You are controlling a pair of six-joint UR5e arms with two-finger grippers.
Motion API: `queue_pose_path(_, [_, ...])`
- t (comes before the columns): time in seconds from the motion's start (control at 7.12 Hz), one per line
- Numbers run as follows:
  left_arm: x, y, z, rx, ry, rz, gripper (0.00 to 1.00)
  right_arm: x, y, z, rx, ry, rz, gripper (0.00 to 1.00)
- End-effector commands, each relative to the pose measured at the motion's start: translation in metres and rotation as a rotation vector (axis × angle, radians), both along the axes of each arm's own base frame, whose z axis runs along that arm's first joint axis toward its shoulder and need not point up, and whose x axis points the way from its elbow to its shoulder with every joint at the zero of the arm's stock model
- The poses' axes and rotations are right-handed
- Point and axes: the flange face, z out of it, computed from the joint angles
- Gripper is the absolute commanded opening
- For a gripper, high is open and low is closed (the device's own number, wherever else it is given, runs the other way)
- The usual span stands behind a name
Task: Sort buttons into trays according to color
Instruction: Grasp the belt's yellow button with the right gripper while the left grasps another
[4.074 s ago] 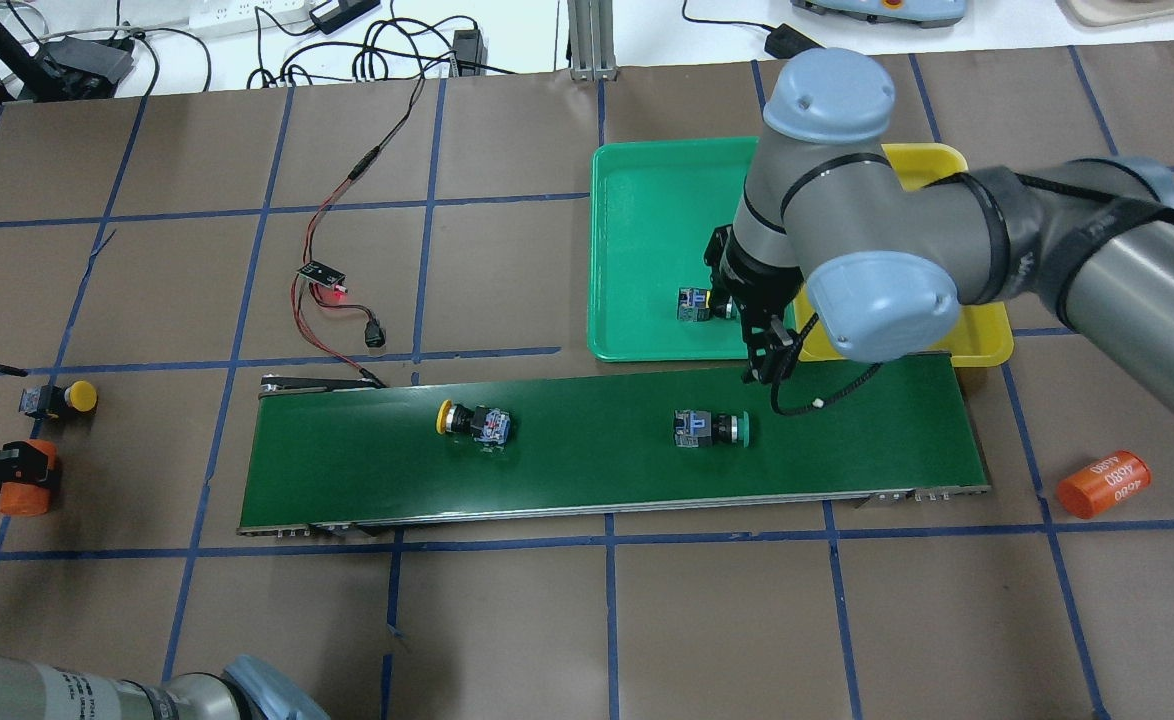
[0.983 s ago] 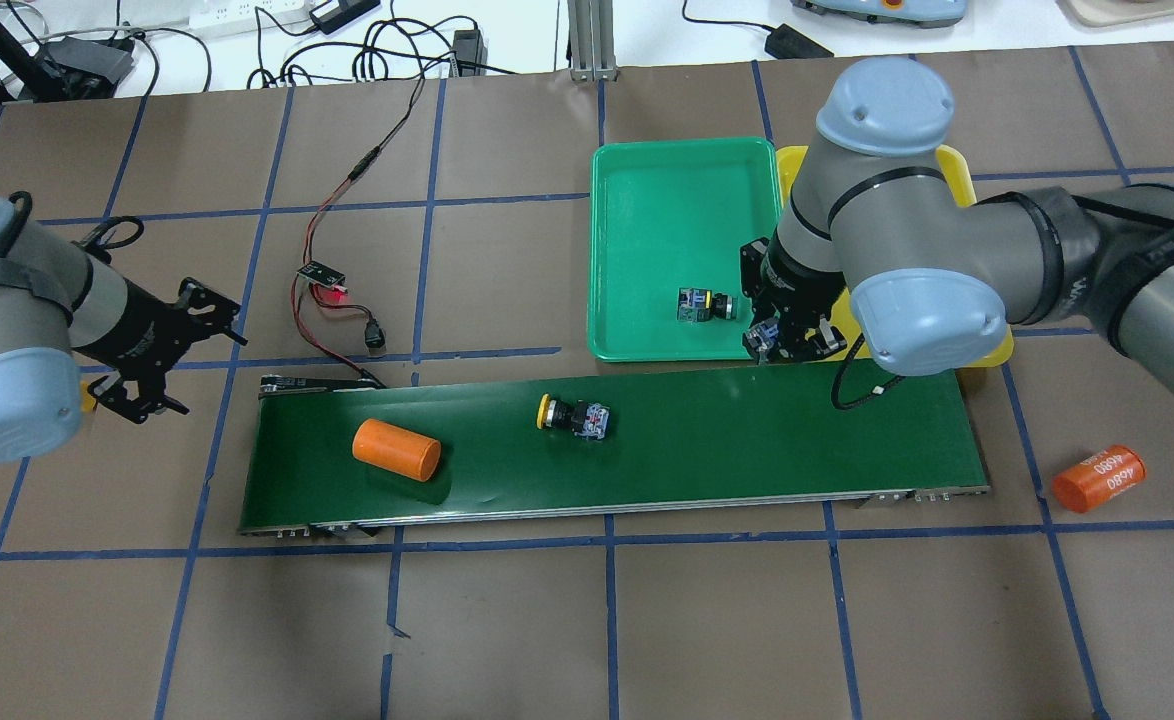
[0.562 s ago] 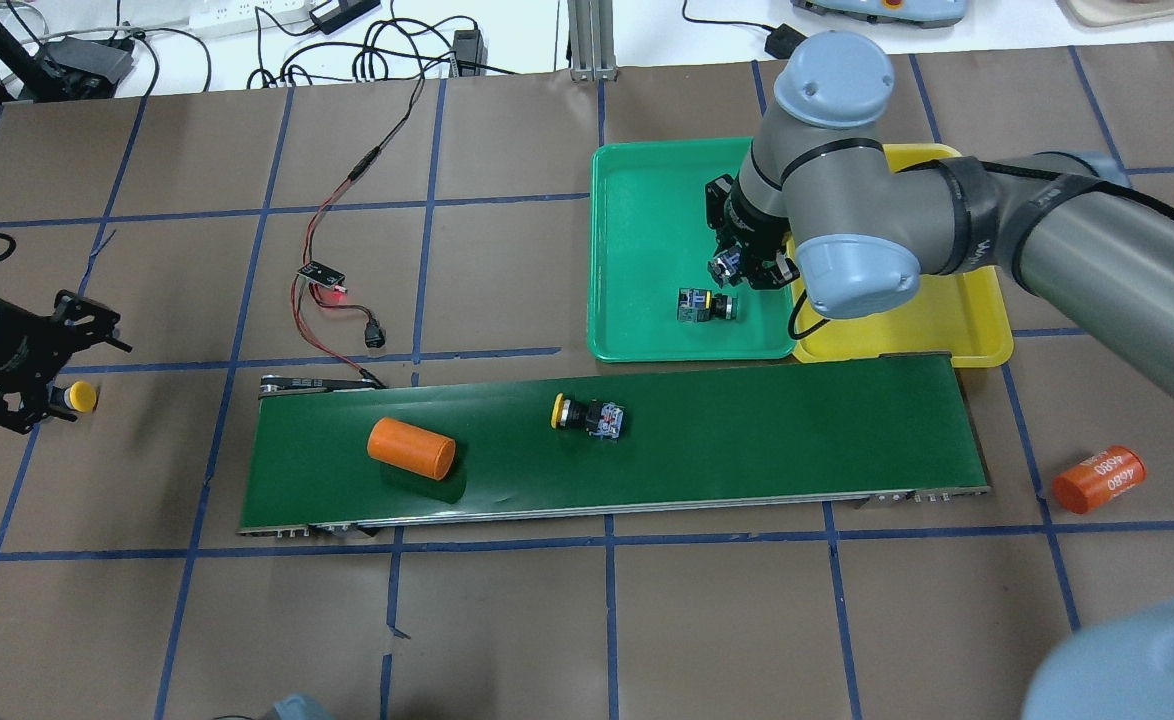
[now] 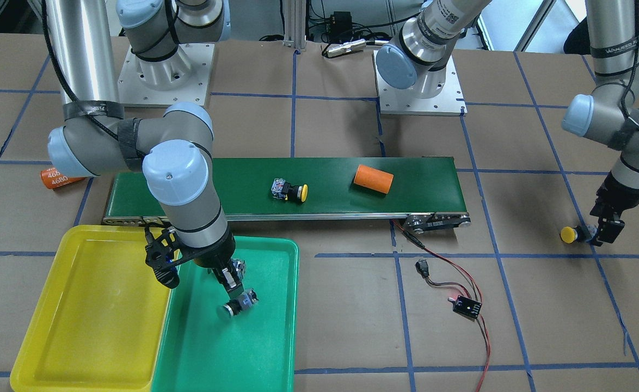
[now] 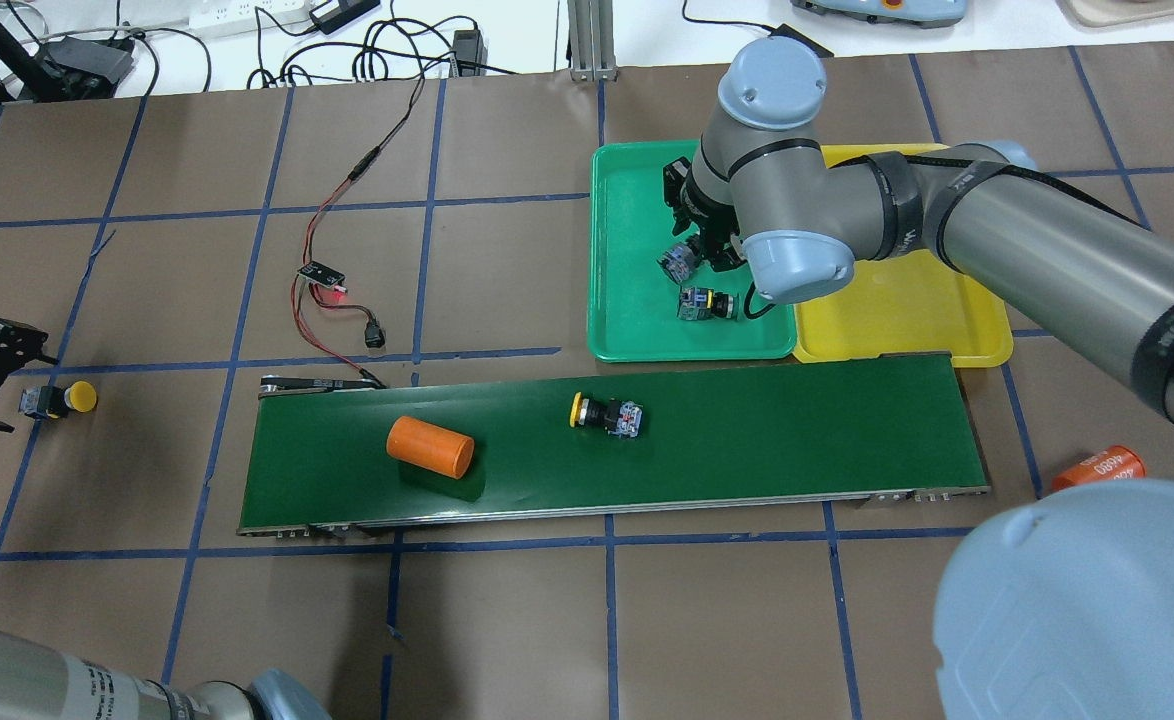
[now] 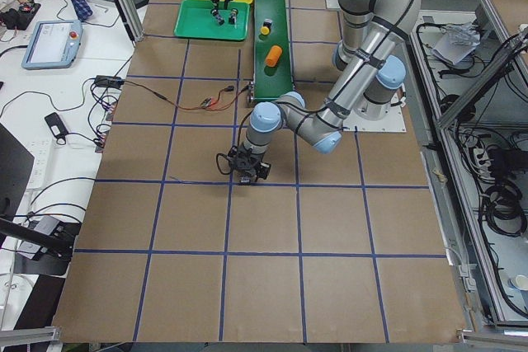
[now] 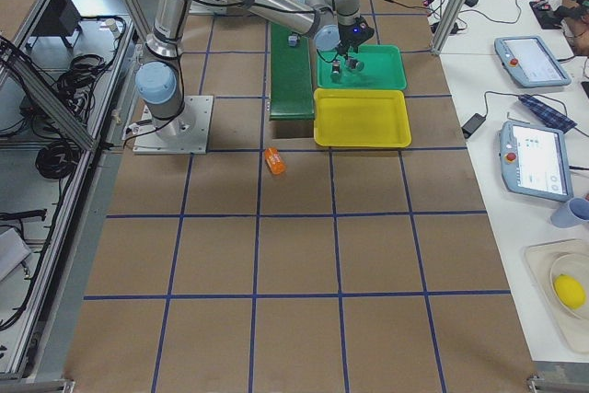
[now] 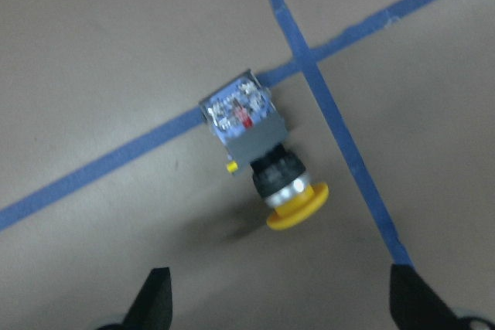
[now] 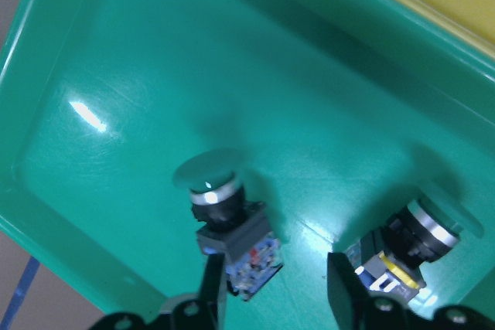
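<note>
Brown-papered table [image 5: 507,620]: you will find the right gripper [image 9: 272,290] partly open over the green tray [image 5: 637,180] beyond the conveyor belt [image 5: 797,430], a green button [image 9: 213,183] between its fingers, unclamped. The left gripper [image 8: 282,307] gapes empty over a yellow button [image 8: 271,175] off the belt's left end.

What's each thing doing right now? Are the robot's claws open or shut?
right gripper: open, over the green tray
left gripper: open, above the table yellow button
green button at the gripper: in the green tray, ungripped
other green button: lying in the green tray
belt yellow button: sideways on the conveyor belt
orange cylinder: sideways on the belt
yellow tray: no buttons inside
</note>
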Motion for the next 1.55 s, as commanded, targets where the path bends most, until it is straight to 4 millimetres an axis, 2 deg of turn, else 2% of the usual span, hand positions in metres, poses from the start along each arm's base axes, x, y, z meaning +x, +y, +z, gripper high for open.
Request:
queue_pose_path(0.0, [0.007, 0.000, -0.020, 0.014, -0.010, 0.008, 0.96, 0.000, 0.010, 0.016, 0.001, 0.000, -0.010, 1.00])
queue_pose_path(0.14, [0.008, 0.000, -0.020, 0.019, -0.012, 0.009, 0.94, -0.003, 0.043, 0.035, 0.089, -0.015, -0.098, 1.00])
queue_pose_path(0.28, [0.007, 0.003, -0.021, 0.030, -0.004, 0.013, 0.82, -0.002, 0.083, 0.045, 0.131, -0.008, -0.112, 1.00])
queue_pose_path(0.42, [0.009, 0.008, -0.022, 0.046, 0.002, 0.021, 0.73, 0.000, 0.126, 0.037, 0.174, -0.014, -0.188, 1.00])
queue_pose_path(0.56, [0.009, 0.009, -0.022, 0.047, 0.006, 0.022, 0.70, 0.003, 0.155, 0.017, 0.221, -0.015, -0.281, 1.00])
queue_pose_path(0.7, [0.008, 0.009, -0.022, 0.045, 0.006, 0.023, 0.68, 0.007, 0.159, 0.016, 0.227, -0.012, -0.287, 1.00])
queue_pose_path(0.84, [0.006, 0.009, -0.018, 0.045, 0.018, 0.021, 0.60, 0.009, 0.159, 0.007, 0.245, -0.008, -0.284, 1.00])
queue_pose_path(0.98, [0.004, 0.010, -0.016, 0.055, 0.035, 0.020, 0.57, 0.012, 0.160, 0.013, 0.235, -0.014, -0.277, 1.00])
queue_pose_path(1.4, [0.002, 0.009, -0.013, 0.051, 0.037, 0.014, 0.55, 0.013, 0.169, 0.008, 0.267, -0.021, -0.273, 1.00])
